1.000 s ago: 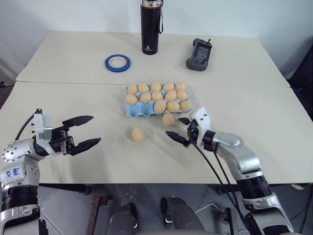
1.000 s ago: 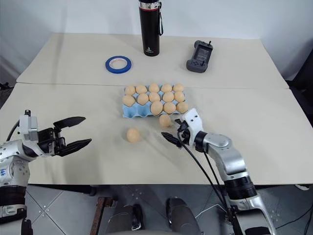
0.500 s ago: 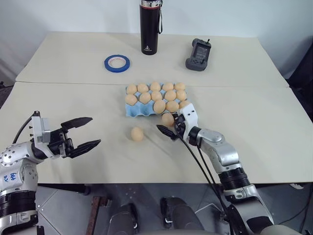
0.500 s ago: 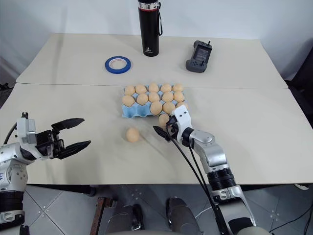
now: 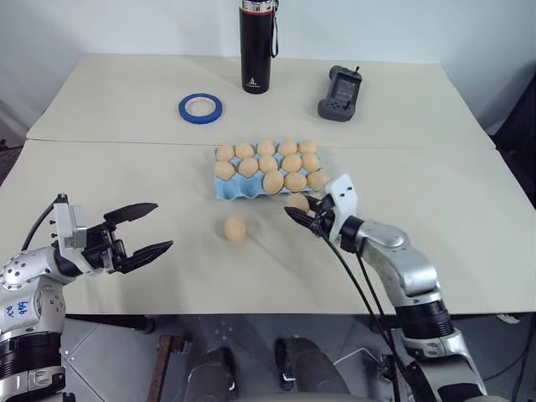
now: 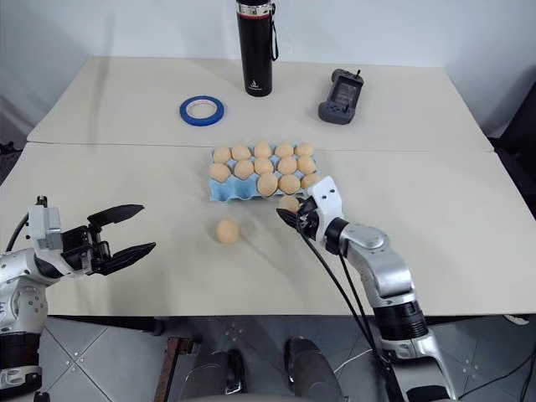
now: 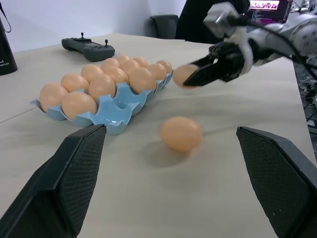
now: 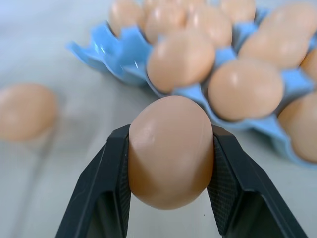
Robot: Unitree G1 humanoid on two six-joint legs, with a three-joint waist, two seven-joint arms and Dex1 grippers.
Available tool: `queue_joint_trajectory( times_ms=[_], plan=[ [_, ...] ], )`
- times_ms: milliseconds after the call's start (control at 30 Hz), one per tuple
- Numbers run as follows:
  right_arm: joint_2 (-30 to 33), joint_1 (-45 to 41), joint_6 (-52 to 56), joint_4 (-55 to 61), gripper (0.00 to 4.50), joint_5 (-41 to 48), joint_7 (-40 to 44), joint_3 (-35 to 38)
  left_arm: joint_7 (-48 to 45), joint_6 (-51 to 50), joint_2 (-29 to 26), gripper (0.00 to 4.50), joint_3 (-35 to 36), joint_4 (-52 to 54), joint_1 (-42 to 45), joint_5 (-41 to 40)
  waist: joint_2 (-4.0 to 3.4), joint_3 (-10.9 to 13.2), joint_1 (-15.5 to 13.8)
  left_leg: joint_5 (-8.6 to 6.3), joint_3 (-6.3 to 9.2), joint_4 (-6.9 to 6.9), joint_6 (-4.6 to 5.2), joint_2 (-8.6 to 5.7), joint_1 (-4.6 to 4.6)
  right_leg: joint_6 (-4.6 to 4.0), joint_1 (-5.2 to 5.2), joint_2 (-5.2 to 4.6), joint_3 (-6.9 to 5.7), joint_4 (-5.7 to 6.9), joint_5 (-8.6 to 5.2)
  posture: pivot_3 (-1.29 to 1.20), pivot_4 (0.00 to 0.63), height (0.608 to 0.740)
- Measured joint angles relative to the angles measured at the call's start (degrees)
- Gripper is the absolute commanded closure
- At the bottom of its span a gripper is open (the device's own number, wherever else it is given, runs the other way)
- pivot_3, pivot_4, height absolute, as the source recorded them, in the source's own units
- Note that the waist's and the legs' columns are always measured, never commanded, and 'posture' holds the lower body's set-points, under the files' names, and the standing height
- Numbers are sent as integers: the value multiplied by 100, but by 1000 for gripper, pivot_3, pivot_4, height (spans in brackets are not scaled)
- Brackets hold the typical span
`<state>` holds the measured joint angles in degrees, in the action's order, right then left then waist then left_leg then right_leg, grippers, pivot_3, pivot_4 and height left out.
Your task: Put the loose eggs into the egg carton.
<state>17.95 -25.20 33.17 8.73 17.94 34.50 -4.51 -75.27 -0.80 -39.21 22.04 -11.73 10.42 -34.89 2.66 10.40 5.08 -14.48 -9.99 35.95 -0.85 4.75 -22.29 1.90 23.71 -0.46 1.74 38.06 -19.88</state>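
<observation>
A: What has changed?
B: The right pincer (image 6: 295, 216), open a moment ago, has clamped one egg (image 8: 171, 151) and lifted it just near of the egg carton (image 5: 228, 190).
A: And the rest?
B: Another egg (image 5: 235, 229) lies on the worktop (image 5: 126, 176); the left pincer (image 5: 142, 228) gapes, empty.

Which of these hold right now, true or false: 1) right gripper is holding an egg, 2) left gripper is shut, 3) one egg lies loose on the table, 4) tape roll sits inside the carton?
1) True. The right gripper is shut on an egg, just in front of the egg carton.
2) False. The left gripper is open, holding nothing.
3) True. One loose egg lies on the table, in front of the carton.
4) False. The blue tape roll lies on the table behind the carton, apart from it.
</observation>
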Motion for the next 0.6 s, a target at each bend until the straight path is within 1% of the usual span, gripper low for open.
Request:
queue_joint_trajectory(
  times_ms=[67,133,200,267,400,467,600],
  plan=[
    [-59,-294,169,114,2886,148,7,30,24,3,24,0,3,-2,8,-2,0,0,24,1,0,2,1,0,4,-1,0,0,1,8,0,0,150,740],
    [-313,-953,167,-128,2886,176,-66,53,53,8,72,0,-16,-8,55,-4,-1,1,72,5,-1,4,6,-1,4,-5,4,0,2,21,3,0,150,740],
    [-680,-1562,-176,-609,2886,167,-99,44,75,11,100,0,-35,-12,111,-4,3,-2,95,5,4,3,7,0,11,-11,2,3,-5,28,2,0,150,740],
    [-916,-1849,-569,-1193,2886,83,-147,30,90,18,112,0,-48,-14,174,-4,4,-3,105,16,5,1,-12,0,10,-13,2,2,-6,26,0,0,150,740],
    [-1228,-2123,-1154,-2506,2886,-251,-155,-110,147,24,122,0,-49,-27,188,-4,4,-2,121,12,2,1,-8,-1,-7,-7,5,0,-5,3,1,0,150,740],
    [-1348,-2186,-1398,-2934,2886,-401,-106,-229,180,25,123,0,-47,-22,190,-5,3,-2,127,10,1,1,-7,-1,-14,-3,11,0,-4,-3,0,0,150,740],
    [-1460,-2327,-1767,-3375,2886,-616,50,-412,229,24,123,0,-4,29,104,-7,2,-1,162,9,-2,-2,-10,2,-16,-1,18,2,-2,0,-2,0,150,740]
  ],
)
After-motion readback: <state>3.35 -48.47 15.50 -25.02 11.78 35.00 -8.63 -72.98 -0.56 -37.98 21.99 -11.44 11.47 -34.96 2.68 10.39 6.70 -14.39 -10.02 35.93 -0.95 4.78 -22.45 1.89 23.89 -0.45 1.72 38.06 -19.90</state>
